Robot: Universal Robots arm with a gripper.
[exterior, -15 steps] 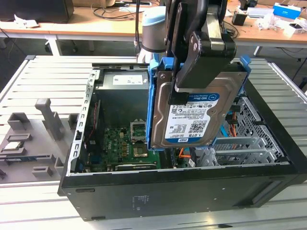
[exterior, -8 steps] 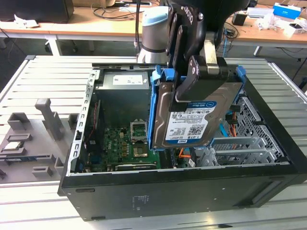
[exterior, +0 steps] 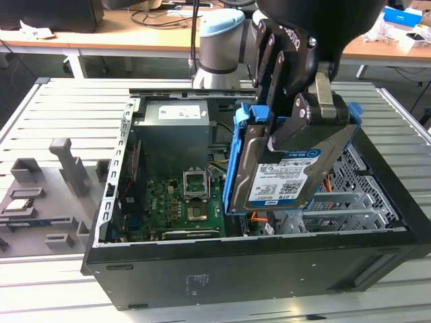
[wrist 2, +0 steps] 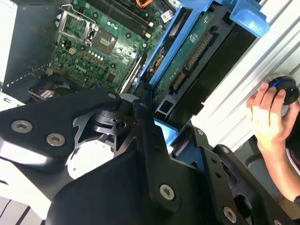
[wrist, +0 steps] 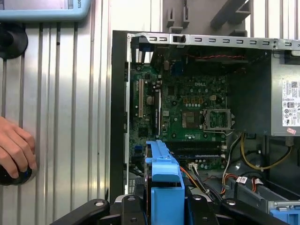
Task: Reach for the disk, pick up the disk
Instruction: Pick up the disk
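Note:
The disk, a silver hard drive with a white-and-blue label and blue side rails, hangs tilted above the open computer case. My gripper is shut on its upper edge, black fingers clamping it from both sides. In the second wrist view the disk shows its green circuit underside between the blue rails, just beyond my black fingers. In the first wrist view one blue rail of the disk stands up between the finger bases.
The open black case lies on a slatted metal table, with motherboard, grey power supply and metal drive cage below the disk. Grey fixtures stand at the exterior view's left. A person's hand rests on a black knob.

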